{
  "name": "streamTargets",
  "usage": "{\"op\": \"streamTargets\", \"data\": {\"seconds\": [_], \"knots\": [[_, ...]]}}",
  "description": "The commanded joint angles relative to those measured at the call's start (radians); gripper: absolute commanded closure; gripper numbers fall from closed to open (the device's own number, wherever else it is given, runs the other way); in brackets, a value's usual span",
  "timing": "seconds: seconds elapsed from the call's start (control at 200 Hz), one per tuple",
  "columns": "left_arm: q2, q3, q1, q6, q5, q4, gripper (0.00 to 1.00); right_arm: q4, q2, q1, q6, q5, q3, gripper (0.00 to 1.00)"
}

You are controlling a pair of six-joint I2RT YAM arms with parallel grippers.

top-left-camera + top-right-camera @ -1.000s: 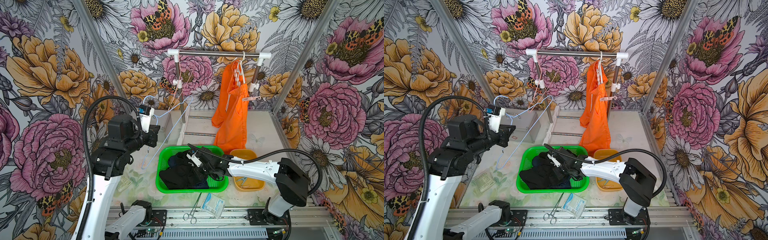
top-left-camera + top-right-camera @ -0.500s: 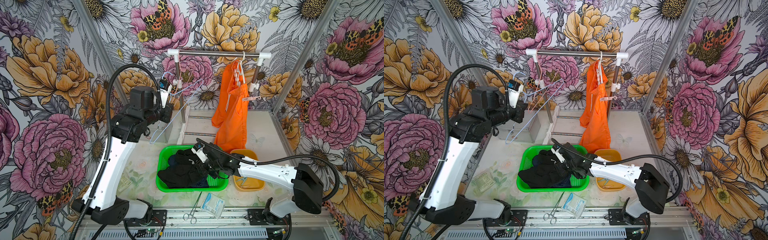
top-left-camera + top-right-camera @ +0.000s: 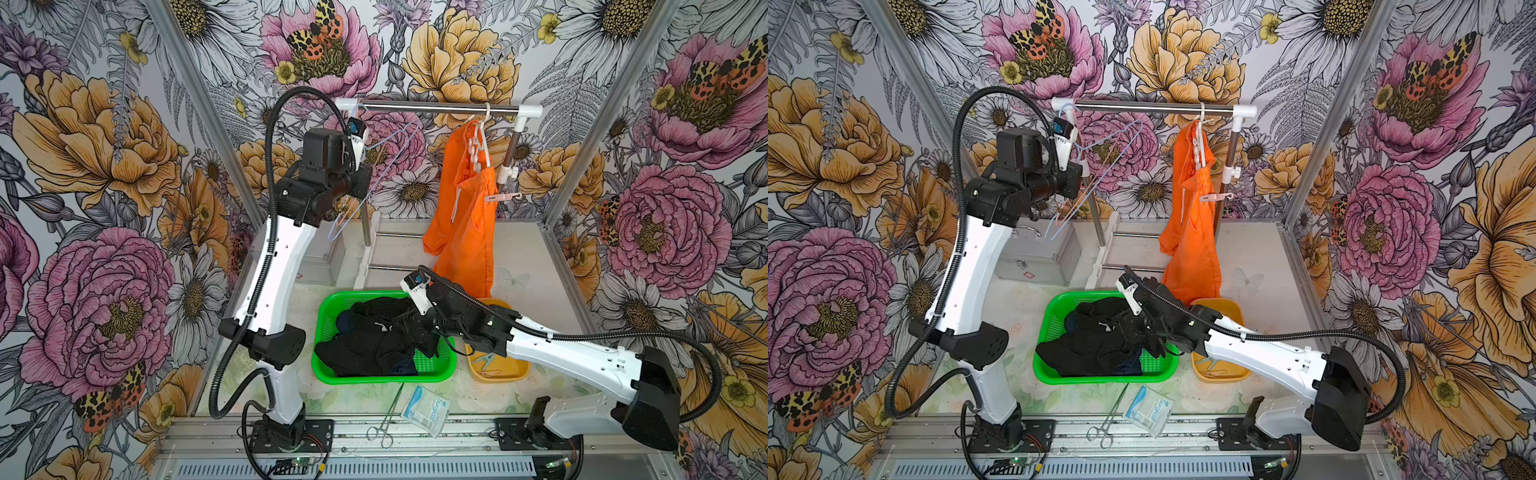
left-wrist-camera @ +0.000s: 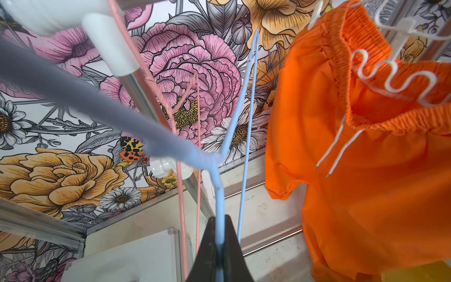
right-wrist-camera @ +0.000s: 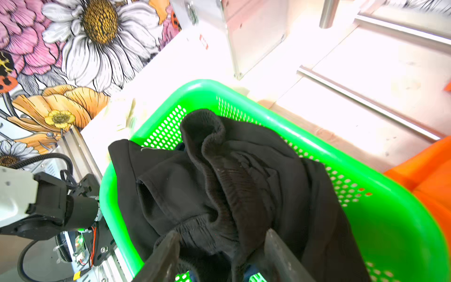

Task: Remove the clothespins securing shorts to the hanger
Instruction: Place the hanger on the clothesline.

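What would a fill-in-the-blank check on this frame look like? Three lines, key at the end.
1. The left gripper is shut on a thin ____ wire hanger.
2. The right gripper, jaws apart, is over the black shorts lying in the ____ basket.
3. The hanging shorts on the rail are ____.

Missing words: blue; green; orange.
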Motion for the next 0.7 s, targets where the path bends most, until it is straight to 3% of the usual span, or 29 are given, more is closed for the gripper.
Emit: {"op": "streamTargets", "data": {"seconds": [0.0, 0.185, 0.695], "knots": [[0.063, 0.095, 0.013, -0.046, 0.023, 0.009, 1.00, -0.006, -0.045, -0.009, 0.019, 0.056, 0.005, 0.41], [0.159, 0.212, 0.019, -0.100, 0.012, 0.027, 1.00, -0.007, -0.070, -0.009, 0.018, 0.078, 0.001, 0.40], [0.193, 0.187, -0.002, -0.123, -0.030, 0.156, 1.00, 0.018, -0.080, -0.009, 0.030, 0.078, -0.017, 0.41]]}}
